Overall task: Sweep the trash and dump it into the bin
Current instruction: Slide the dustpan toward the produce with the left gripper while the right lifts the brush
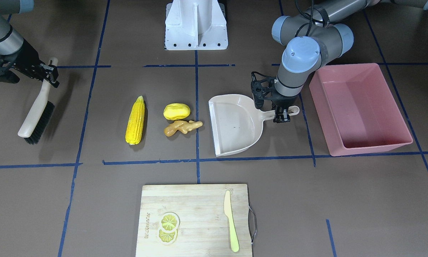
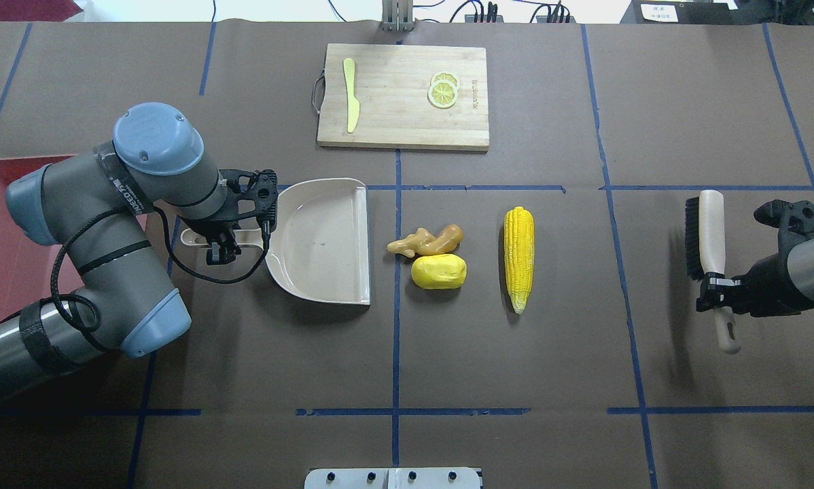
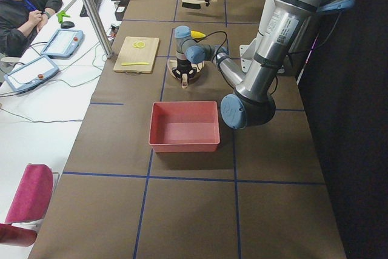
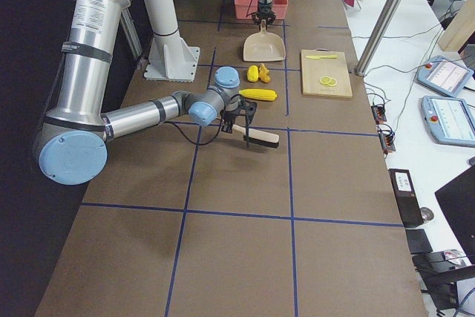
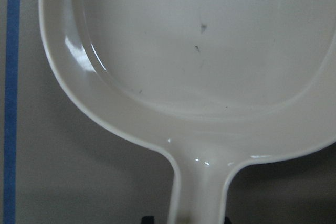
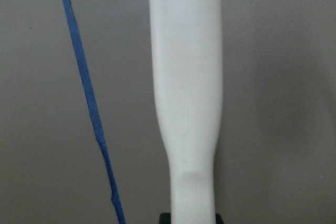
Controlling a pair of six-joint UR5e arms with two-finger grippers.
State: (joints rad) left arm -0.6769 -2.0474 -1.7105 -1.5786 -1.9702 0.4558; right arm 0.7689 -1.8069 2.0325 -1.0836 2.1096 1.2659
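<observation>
On the brown desk the corn cob, yellow lump and ginger root lie between dustpan and brush; the left hand grips the dustpan's handle, the right hand the brush's; the pink bin sits just beside the dustpan.

We see a brown table crossed by blue tape lines. The corn cob is kernel-ribbed yellow, the oval lump plain yellow, the ginger root tan. Pink bin; beige dustpan, perhaps dark-specked; black-bristled brush.

Bright overhead light, soft shadows; glare on the dustpan, wrist views seemingly a little blurred.
</observation>
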